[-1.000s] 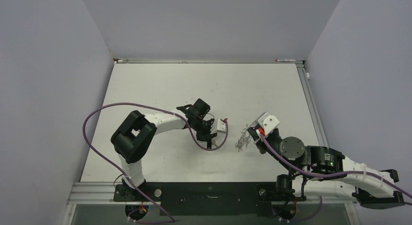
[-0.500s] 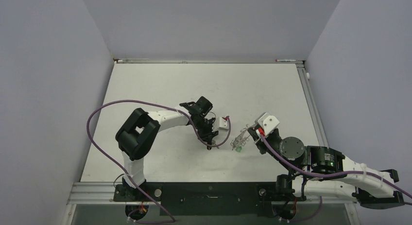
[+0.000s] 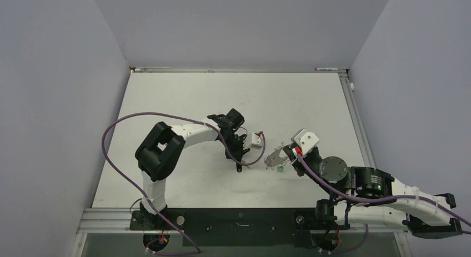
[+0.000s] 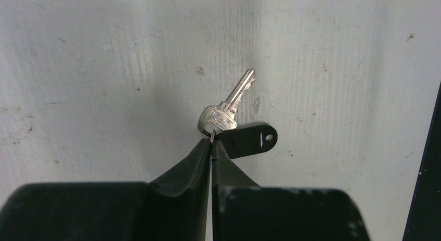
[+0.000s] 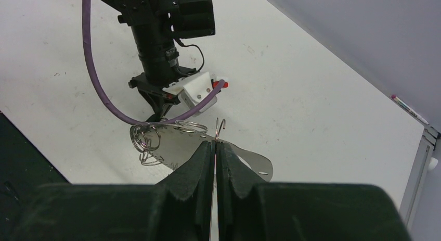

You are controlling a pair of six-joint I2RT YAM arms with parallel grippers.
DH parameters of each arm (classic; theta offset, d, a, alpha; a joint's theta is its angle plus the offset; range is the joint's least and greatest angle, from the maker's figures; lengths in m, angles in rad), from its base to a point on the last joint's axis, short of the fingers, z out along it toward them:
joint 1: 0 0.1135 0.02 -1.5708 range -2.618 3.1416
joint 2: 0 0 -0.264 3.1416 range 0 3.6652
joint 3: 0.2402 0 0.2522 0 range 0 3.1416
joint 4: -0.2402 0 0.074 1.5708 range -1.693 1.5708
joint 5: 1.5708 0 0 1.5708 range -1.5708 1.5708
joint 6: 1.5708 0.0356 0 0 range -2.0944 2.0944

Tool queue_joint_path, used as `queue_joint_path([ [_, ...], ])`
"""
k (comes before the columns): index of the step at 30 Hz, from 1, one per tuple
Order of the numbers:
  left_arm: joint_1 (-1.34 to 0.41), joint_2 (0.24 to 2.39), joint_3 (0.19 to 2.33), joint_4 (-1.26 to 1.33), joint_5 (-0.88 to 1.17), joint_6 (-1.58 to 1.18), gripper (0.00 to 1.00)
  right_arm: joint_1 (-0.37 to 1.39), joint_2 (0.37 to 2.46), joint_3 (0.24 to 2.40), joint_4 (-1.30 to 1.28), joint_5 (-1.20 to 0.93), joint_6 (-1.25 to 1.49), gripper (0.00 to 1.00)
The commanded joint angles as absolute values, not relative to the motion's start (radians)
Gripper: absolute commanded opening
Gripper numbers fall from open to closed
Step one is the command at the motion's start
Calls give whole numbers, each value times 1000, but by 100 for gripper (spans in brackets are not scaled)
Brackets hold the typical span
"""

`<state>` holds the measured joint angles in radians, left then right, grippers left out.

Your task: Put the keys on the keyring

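Note:
In the left wrist view my left gripper (image 4: 211, 143) is shut on a tiny wire loop at the head of a small silver key (image 4: 229, 106) lying on the white table. A black plastic piece with a hole (image 4: 250, 139) lies against the key. Seen from above, the left gripper (image 3: 239, 165) points down at mid-table. My right gripper (image 5: 215, 143) is shut on the thin wire of the keyring (image 5: 156, 134), which carries small silver rings and a flat silver plate (image 5: 252, 165). From above, the keyring (image 3: 272, 158) and its green tag (image 3: 280, 169) hang left of the right gripper (image 3: 285, 154).
The left arm's wrist with its purple cable (image 5: 99, 79) stands just beyond the keyring in the right wrist view. Grey walls close in the table (image 3: 183, 96) on three sides. A pen (image 5: 408, 109) lies at the far edge.
The left gripper's jaws have closed on the key's small loop after the arm shifted slightly right. The keyring in the right gripper has swung, and its green tag now shows further right.

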<state>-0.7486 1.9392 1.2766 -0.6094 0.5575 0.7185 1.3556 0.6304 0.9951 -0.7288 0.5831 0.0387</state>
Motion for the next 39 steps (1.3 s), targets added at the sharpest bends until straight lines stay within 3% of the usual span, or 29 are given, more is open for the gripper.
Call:
queue_joint_path([
  [1,-733,1907,1290,-617,585,736,0,1361,618,1034,-694,593,29,5],
  [12,-708,1633,1108,-282,583,622,0,1360,597,1032,-660,613,8,5],
  [19,-705,1486,1053,-212,578,600,0,1360,583,1029,-615,614,-47,5],
  [33,-788,1154,992,-206,305,524,0,1359,588,909,-422,506,-187,5],
  [39,-793,1016,1010,-388,283,565,0,1359,656,831,-294,457,-270,5],
])
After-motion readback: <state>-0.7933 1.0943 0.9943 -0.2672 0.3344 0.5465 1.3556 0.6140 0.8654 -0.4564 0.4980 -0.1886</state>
